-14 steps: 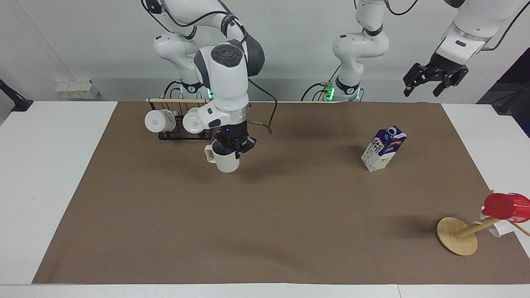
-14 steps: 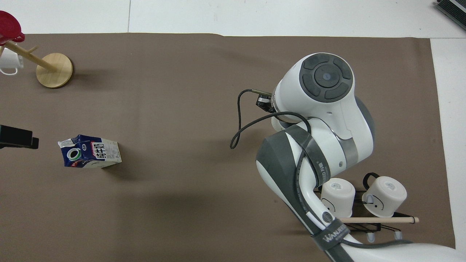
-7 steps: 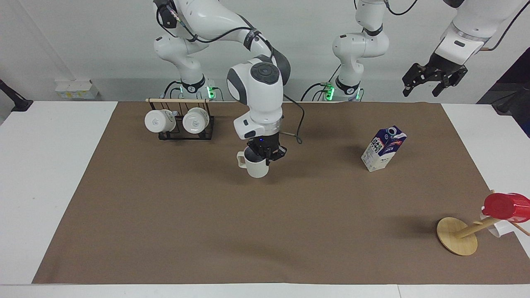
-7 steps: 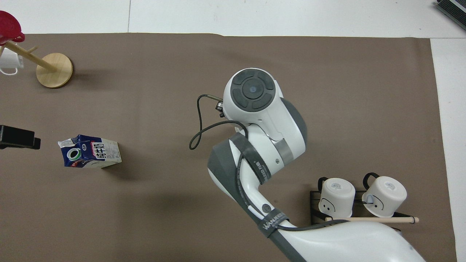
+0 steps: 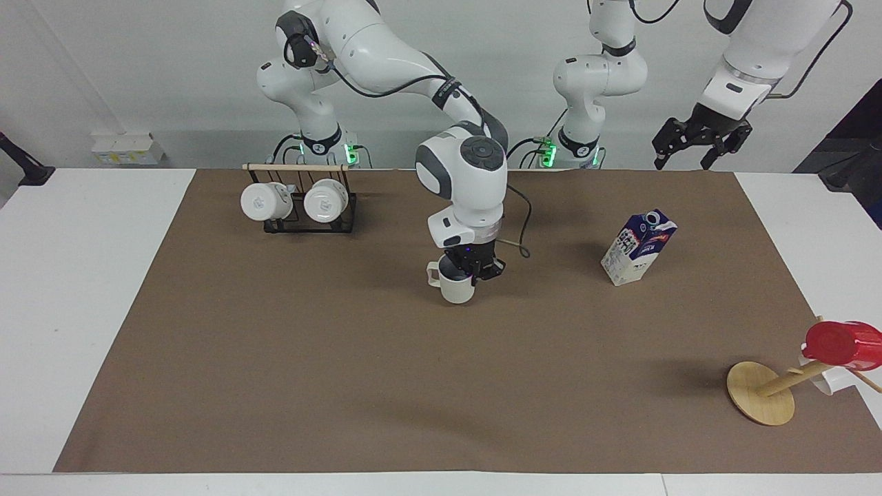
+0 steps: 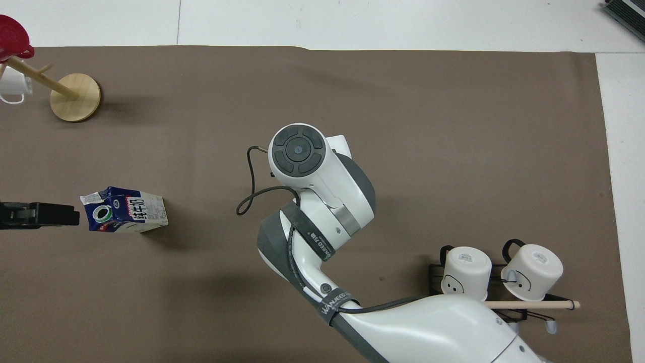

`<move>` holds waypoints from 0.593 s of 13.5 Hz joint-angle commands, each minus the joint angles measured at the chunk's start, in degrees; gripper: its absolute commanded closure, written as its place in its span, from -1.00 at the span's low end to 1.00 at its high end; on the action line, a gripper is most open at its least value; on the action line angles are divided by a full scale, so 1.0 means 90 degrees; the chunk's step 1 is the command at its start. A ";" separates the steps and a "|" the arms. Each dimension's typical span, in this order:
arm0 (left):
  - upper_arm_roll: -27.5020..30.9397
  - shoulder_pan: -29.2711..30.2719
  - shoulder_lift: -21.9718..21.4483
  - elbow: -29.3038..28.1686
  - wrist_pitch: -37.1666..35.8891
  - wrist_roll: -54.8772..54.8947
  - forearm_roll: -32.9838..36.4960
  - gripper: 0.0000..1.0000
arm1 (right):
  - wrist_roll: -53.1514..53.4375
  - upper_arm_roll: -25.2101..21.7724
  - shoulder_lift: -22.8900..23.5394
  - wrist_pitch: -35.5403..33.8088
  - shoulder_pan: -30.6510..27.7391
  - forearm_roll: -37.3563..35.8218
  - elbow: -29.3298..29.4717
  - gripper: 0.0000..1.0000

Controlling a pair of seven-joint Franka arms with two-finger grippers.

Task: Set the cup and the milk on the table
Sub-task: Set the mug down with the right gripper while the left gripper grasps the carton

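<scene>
I have the right gripper (image 5: 473, 270) clenched on the cup (image 5: 457, 286), pinching the rim on the side toward the left arm's end of the table, so the cup hangs upright below the fingers with its loop handle pointing the other way, toward the mug rack (image 5: 303, 207). That rim grip keeps the mouth level and leaves the base free to meet the brown sheet (image 5: 344, 358). From the facing view the cup sits low over the middle of the sheet; I cannot tell whether its base touches yet. In the overhead view my own wrist covers the cup entirely.

Toward the left arm's end from this gripper, the milk (image 5: 639, 247) stands on the sheet, well apart from the cup, gable top and cap up, looking tilted from this angle. It is still to be handled, so I judge the cup is only half of the remaining job.

The left gripper (image 5: 696, 141) hangs in the air with its fingers released, holding nothing, above the robots' edge of the table (image 5: 69, 289) near the milk; that arm is moving toward the milk.

Farthest from my working gripper, at the corner of the sheet, a wooden stand (image 5: 761, 393) leans with a red cup (image 5: 841, 344) on it. Both are outside the task, as are the two white mugs on the rack.
</scene>
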 commanded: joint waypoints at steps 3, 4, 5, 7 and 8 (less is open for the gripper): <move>-0.0049 -0.0124 -0.0398 -0.1301 0.1239 -0.0177 0.0159 -1.00 | 0.0445 0.0012 0.0120 0.0652 -0.0015 -0.0090 -0.0208 1.00; -0.0059 -0.0124 -0.0379 -0.1448 0.1484 -0.0187 0.0159 -1.00 | 0.0435 0.0002 0.0110 0.0643 -0.0016 -0.0090 -0.0219 1.00; -0.0059 -0.0124 -0.0359 -0.1566 0.1680 -0.0225 0.0159 -1.00 | 0.0435 0.0002 0.0110 0.0663 -0.0035 -0.0090 -0.0239 1.00; -0.0059 -0.0114 -0.0301 -0.1781 0.2099 -0.0226 0.0159 -1.00 | 0.0435 0.0002 0.0110 0.0672 -0.0045 -0.0109 -0.0317 1.00; -0.0059 -0.0114 -0.0242 -0.1956 0.2392 -0.0226 0.0159 -1.00 | 0.0425 0.0002 0.0110 0.0663 -0.0064 -0.0119 -0.0307 1.00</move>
